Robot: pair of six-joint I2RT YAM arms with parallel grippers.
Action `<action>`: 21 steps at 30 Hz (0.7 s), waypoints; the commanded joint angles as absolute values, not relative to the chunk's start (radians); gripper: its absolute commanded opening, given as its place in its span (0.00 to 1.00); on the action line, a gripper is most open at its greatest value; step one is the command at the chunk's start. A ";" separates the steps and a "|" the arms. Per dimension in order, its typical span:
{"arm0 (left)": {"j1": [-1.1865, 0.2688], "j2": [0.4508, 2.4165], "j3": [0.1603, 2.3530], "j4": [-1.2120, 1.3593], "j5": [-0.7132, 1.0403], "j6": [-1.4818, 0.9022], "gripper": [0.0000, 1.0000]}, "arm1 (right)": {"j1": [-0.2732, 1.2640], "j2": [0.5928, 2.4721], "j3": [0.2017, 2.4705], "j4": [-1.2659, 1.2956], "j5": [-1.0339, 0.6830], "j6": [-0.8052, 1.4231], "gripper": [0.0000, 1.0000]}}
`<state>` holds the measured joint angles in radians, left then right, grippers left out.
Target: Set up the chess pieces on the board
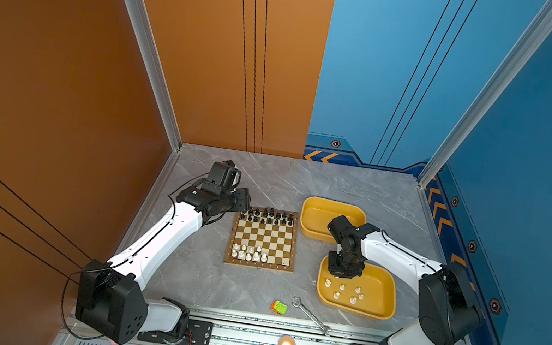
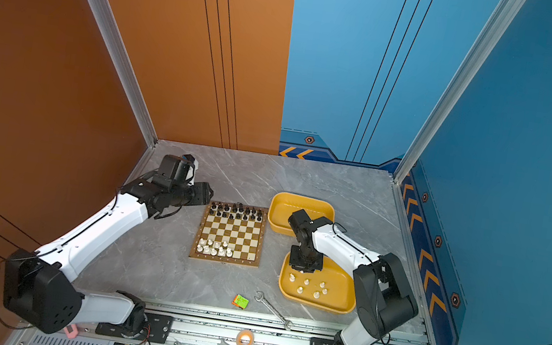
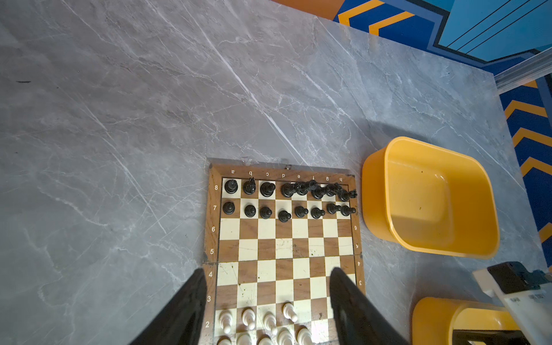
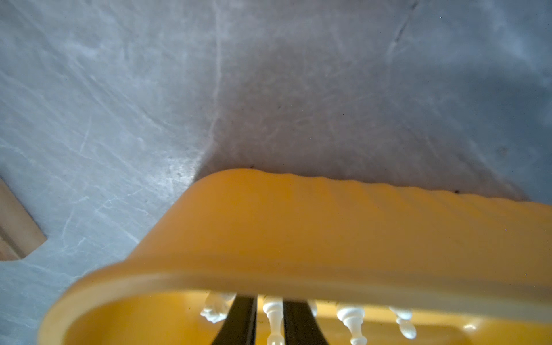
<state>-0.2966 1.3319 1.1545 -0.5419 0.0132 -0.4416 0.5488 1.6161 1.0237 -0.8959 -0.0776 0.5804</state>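
Step in hand: white pickup. Your right tool (image 4: 270, 303) is down inside the yellow tray (image 1: 378, 296) just right of the board (image 1: 264, 240), at its white end. Its fingers (image 4: 242, 316) sit close on either side of one white piece (image 4: 273, 315) (touching or a hair off, the wrist view can't settle it, so don't count it as clamped).

Other loose white pieces (image 1: 342, 291) lie in the same tray. On the board, black pieces (image 1: 270, 216) fill the two far rows (the back row looks crowded and leaning toward the h side). The placed white pieces (image 1: 249, 253) cover only the a-side part of the near rows.

Your left tool (image 3: 267, 271) hangs by the board's black-end left corner with its fingers wide apart, holding nothing.

Next, my read:
- Confirm the pinch.
- Lift straight up clear of the tray rim.
- Cross to an open square in the white rows.
- Lower it upright without clipping its neighbours.
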 commanded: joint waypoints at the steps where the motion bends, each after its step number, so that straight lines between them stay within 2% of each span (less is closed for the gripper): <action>1: -0.306 1.349 1.195 -0.555 0.035 -0.423 0.67 | 0.542 1.618 1.037 -0.893 -0.061 0.572 0.21; 21: -0.300 1.391 1.236 -0.548 0.067 -0.402 0.65 | 0.525 1.646 1.046 -0.894 -0.042 0.569 0.23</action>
